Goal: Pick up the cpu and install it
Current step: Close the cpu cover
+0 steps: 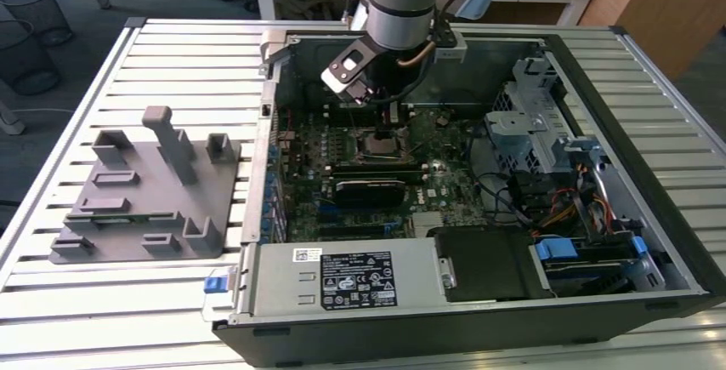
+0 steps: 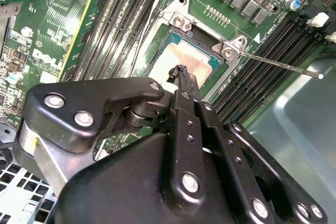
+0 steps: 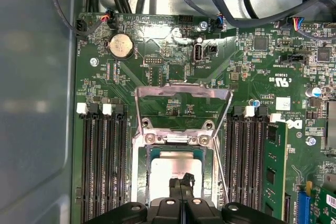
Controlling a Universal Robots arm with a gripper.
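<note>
You have the gripper (image 3: pixel 182 182) with its fingertips closed together on nothing, poised straight over the cpu (image 3: pixel 170 163), which lies flat in the open socket (image 3: pixel 139 153) beneath the raised load plate (image 3: pixel 184 88); contact cannot be confirmed.

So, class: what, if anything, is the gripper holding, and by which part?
Nothing that shows: the gripper is shut, its tip just over the cpu, which lies in the open socket.

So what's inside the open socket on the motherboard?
The cpu shows inside it, pale top up. The gripper covers part of it, and whatever lies underneath the cpu cannot be seen.
</note>
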